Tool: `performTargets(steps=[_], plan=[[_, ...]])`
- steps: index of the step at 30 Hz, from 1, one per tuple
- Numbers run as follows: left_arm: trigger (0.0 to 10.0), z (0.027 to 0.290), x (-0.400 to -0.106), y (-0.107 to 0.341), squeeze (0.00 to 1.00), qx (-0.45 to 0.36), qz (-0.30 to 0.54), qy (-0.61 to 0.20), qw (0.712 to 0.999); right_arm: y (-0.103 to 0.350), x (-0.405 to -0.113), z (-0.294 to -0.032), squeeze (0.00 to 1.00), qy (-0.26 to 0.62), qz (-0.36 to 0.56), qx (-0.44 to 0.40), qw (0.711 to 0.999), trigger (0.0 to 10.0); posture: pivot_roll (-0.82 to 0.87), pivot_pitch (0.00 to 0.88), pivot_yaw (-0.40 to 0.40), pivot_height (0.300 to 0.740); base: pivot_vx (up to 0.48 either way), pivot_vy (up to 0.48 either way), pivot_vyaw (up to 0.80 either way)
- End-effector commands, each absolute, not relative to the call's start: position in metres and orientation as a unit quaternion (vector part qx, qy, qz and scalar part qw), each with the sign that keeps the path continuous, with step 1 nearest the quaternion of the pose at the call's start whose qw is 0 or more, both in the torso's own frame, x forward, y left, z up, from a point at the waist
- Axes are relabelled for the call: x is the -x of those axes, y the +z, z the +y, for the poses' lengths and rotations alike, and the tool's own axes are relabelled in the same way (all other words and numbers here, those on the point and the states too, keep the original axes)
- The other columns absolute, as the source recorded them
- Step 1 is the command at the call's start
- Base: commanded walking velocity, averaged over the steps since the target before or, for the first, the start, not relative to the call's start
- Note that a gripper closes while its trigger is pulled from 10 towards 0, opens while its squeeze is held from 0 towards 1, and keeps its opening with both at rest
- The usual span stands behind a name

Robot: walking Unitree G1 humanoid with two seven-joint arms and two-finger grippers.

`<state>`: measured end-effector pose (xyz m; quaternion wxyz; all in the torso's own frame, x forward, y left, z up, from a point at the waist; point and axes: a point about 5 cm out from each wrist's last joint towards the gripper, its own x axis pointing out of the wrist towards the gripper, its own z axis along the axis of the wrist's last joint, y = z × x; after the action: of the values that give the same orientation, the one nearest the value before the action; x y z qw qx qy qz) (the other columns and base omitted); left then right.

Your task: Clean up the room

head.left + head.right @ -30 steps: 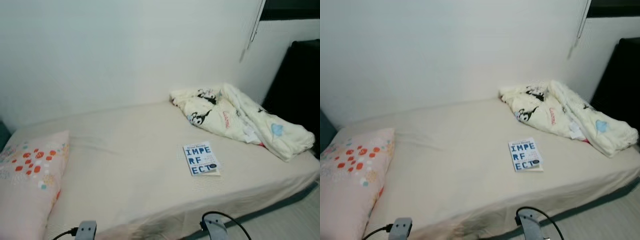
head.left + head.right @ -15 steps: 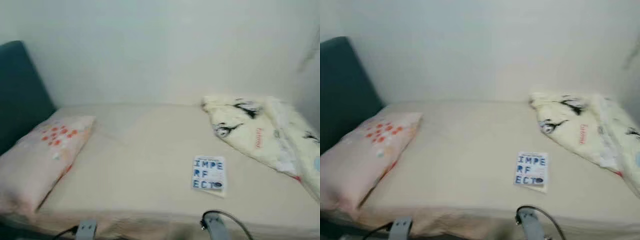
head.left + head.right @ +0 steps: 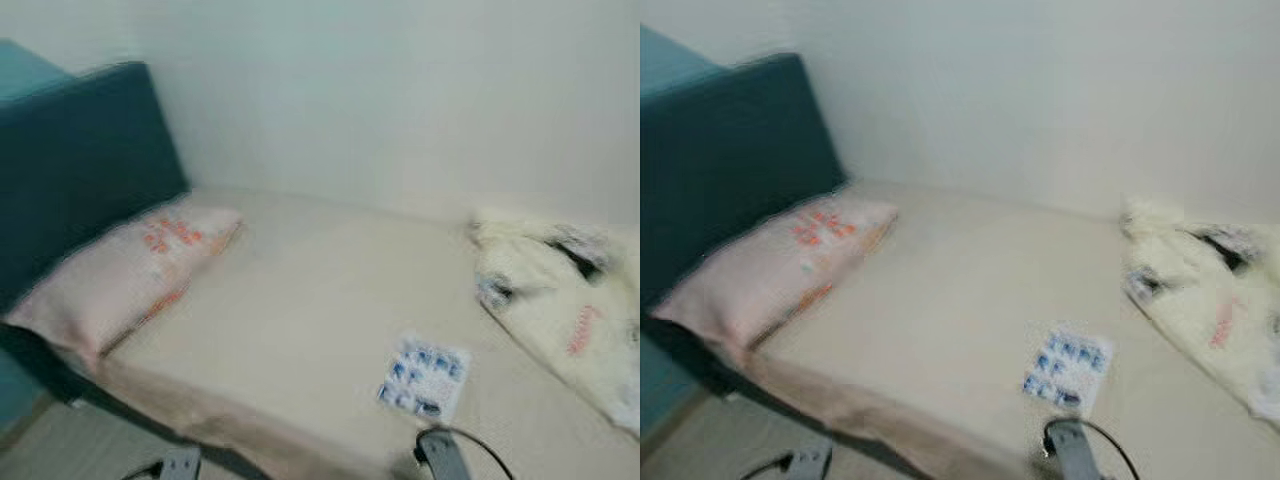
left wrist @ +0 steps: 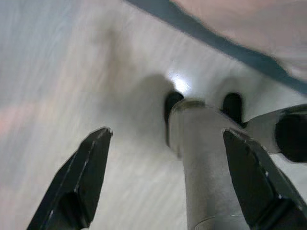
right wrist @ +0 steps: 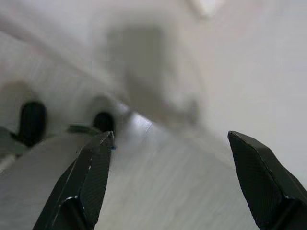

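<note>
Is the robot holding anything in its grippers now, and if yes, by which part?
Nothing is held. The left gripper and the right gripper are both open, with only floor between their fingers. The book lies untouched on the bed.

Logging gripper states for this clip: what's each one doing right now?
Left gripper: open, holding nothing, hanging over the floor.
Right gripper: open, holding nothing, also pointed at the floor.

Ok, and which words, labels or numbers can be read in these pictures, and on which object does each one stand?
Book on the bed: blue letters on a white cover, too blurred to read.
Blanket: a small red mark, perhaps a word, too blurred to read.
Pillow: an orange dot pattern, no text.
Nothing else carries writing.
</note>
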<state>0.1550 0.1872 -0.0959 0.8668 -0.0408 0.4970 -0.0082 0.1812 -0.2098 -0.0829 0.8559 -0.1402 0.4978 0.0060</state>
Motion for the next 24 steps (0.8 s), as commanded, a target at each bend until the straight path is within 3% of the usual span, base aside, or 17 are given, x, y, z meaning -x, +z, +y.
performTargets(steps=[1,7,13,24], plan=[[10.0,0.19,-0.161,-0.093,0.0,0.033,0.489,-0.007,0.872,-0.083,-0.182,-0.206,0.0,0.009,0.497,0.141,0.856,10.0,-0.06,0.0,0.002,0.74,0.0,0.0,0.0],[10.0,0.19,-0.162,-0.093,0.0,0.03,0.488,-0.005,0.872,-0.083,-0.183,-0.205,0.0,0.012,0.494,0.136,0.859,10.0,-0.06,0.0,0.002,0.74,0.0,0.0,0.0],[10.0,0.191,-0.163,-0.093,0.0,0.023,0.49,-0.002,0.871,-0.082,-0.184,-0.205,0.0,0.013,0.492,0.135,0.86,10.0,-0.06,0.0,0.001,0.74,0.0,-0.471,0.0],[10.0,0.195,-0.163,-0.092,0.0,0.022,0.489,0.021,0.872,-0.078,-0.193,-0.201,0.0,0.022,0.48,0.137,0.866,10.0,-0.06,0.0,-0.004,0.74,0.0,0.0,0.0]])
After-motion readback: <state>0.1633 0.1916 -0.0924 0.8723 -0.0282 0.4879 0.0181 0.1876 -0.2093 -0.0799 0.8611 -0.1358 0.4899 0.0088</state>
